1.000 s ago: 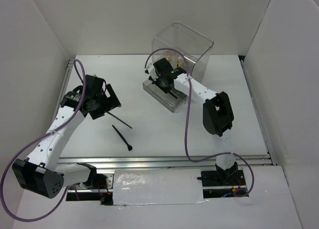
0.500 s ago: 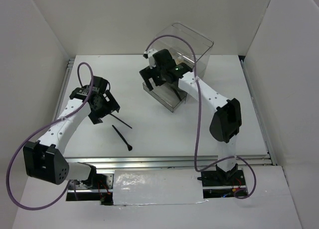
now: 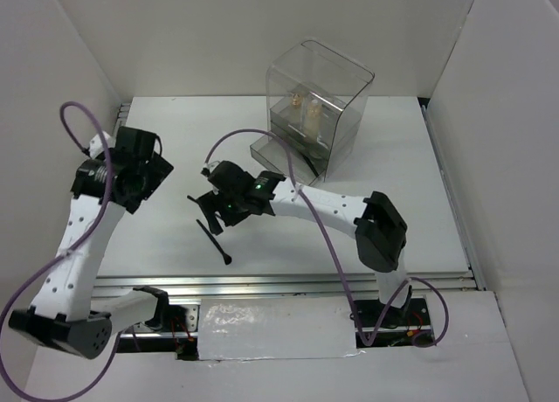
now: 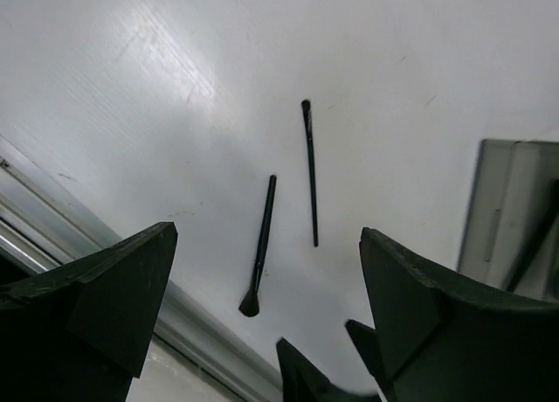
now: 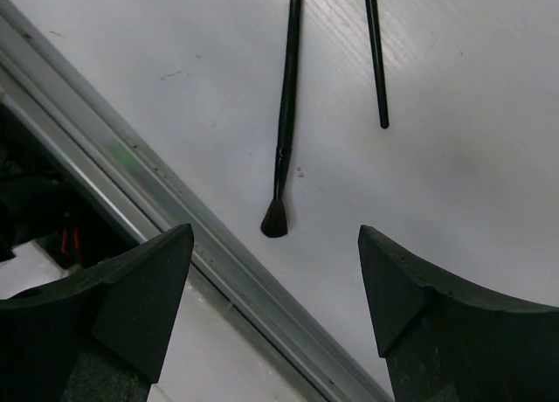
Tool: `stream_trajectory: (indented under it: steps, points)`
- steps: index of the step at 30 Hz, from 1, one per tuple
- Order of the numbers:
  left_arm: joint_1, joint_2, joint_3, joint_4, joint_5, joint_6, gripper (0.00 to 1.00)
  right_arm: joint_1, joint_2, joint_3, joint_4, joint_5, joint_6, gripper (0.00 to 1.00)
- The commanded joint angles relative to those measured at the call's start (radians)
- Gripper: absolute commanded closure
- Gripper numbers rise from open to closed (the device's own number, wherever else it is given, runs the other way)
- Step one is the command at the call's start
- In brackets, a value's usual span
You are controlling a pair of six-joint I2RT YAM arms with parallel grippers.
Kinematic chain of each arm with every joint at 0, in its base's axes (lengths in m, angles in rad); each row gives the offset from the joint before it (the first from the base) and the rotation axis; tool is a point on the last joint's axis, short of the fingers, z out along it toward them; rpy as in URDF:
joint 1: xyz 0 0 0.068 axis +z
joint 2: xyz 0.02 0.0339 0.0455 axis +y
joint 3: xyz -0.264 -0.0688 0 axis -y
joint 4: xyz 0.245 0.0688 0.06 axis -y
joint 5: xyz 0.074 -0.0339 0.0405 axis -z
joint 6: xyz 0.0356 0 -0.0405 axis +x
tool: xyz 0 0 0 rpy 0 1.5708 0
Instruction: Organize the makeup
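Two thin black brushes lie on the white table. The fan-tipped brush (image 3: pixel 215 243) (image 5: pixel 285 127) (image 4: pixel 261 245) lies near the front rail. The thinner brush (image 5: pixel 376 57) (image 4: pixel 310 170) lies beside it, mostly hidden under my right gripper in the top view. My right gripper (image 3: pixel 206 211) (image 5: pixel 275 236) is open and empty above the brushes. My left gripper (image 3: pixel 147 185) (image 4: pixel 266 236) is open and empty, held high at the left. A third dark brush (image 3: pixel 308 165) lies in the pulled-out drawer. Gold-topped items (image 3: pixel 298 100) stand inside the clear box. The jars are in view.
The clear acrylic box (image 3: pixel 345 79) stands at the back middle, its drawer (image 3: pixel 278 162) (image 4: pixel 515 205) pulled out toward the front. An aluminium rail (image 3: pixel 288 282) (image 5: pixel 218 262) runs along the table's front edge. White walls close in the left, back and right sides.
My right gripper has left the drawer and swung to the near left, over the two brushes. My left gripper has pulled back to the left, away from the brushes.
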Motion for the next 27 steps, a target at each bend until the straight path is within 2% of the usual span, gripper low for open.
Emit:
stream_trajectory:
  steps: [1,7,13,15,19,24,25,27]
  points:
    - [0.007,-0.106,0.047,-0.007,-0.094,0.011,0.01,0.035,0.092,0.038,0.053,0.041,0.054,0.17]
    - [0.007,-0.143,0.017,0.038,-0.068,0.085,0.01,0.077,0.247,0.085,0.021,0.112,0.055,0.24]
    - [0.005,-0.162,-0.052,0.082,0.014,0.128,0.01,0.104,0.351,0.140,-0.011,0.196,0.018,0.39]
    - [0.004,-0.160,-0.060,0.093,0.027,0.140,0.01,0.126,0.382,0.186,-0.044,0.268,0.000,0.42]
    - [-0.002,-0.159,-0.065,0.105,0.035,0.151,0.01,0.138,0.428,0.181,-0.085,0.271,-0.008,0.68]
    - [-0.018,-0.157,-0.071,0.112,0.031,0.159,0.01,0.147,0.413,0.144,-0.093,0.328,-0.014,0.78]
    - [-0.019,-0.156,-0.072,0.113,0.029,0.159,0.00,0.149,0.413,0.145,-0.100,0.337,-0.014,1.00]
    - [-0.022,-0.151,-0.076,0.115,0.031,0.156,0.01,0.150,0.392,0.131,-0.094,0.351,-0.017,1.00]
